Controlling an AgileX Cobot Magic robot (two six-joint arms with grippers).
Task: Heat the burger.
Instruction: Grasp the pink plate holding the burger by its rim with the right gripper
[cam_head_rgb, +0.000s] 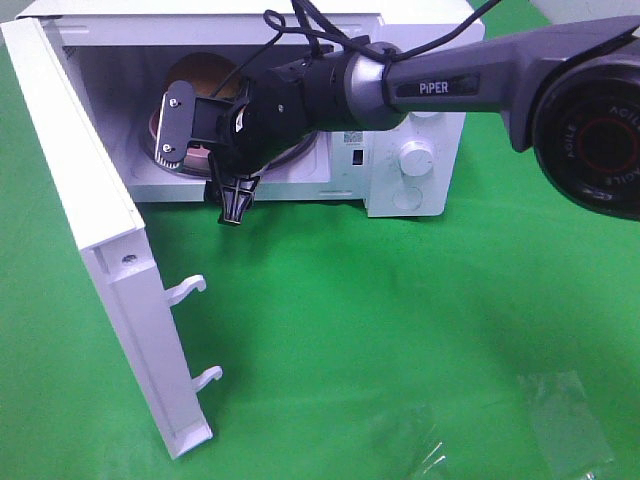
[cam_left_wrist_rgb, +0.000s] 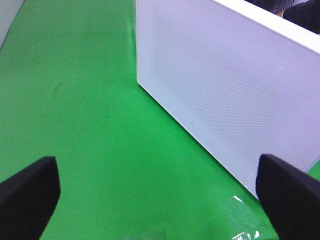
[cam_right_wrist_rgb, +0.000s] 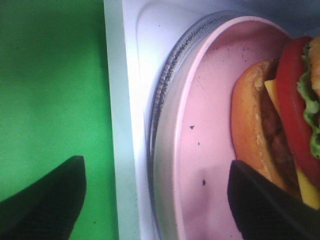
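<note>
The right arm's black gripper (cam_right_wrist_rgb: 155, 200) stands with its two dark fingers (cam_right_wrist_rgb: 42, 200) spread wide apart and nothing between them. One finger hangs over the green cloth outside the oven, the other over the round pink plate (cam_right_wrist_rgb: 200, 150). From the high camera this gripper (cam_head_rgb: 165, 125) sits at the mouth of the white microwave oven (cam_head_rgb: 410, 110), its dark side plate turned toward the camera. The grey forearm behind it carries the word "PiPER" in white, and the big black joint at the right edge shows part of "AGILE" on its rim.

The burger (cam_right_wrist_rgb: 280, 120), with its glossy brown bun, red tomato slice, green lettuce and yellow cheese, sits upright on the pink plate, just beside the inner finger and not held. The plate rests on a clear glass turntable (cam_right_wrist_rgb: 162, 100) inside the oven. In the high view only a bit of golden bun (cam_head_rgb: 205, 72) shows behind the arm.

The left arm's gripper (cam_left_wrist_rgb: 157, 195) hangs open above the cloth, its black fingertips (cam_left_wrist_rgb: 30, 190) far apart, near the outside of the white perforated oven door (cam_left_wrist_rgb: 225, 90).

That door (cam_head_rgb: 100, 250) stands swung open, two white latch hooks (cam_head_rgb: 190, 290) poking from its edge. A white dial (cam_head_rgb: 417, 158) sits on the control panel. Everything stands on a bright green cloth (cam_head_rgb: 400, 330), with crumpled clear plastic film (cam_head_rgb: 560, 415) lying near its front.
</note>
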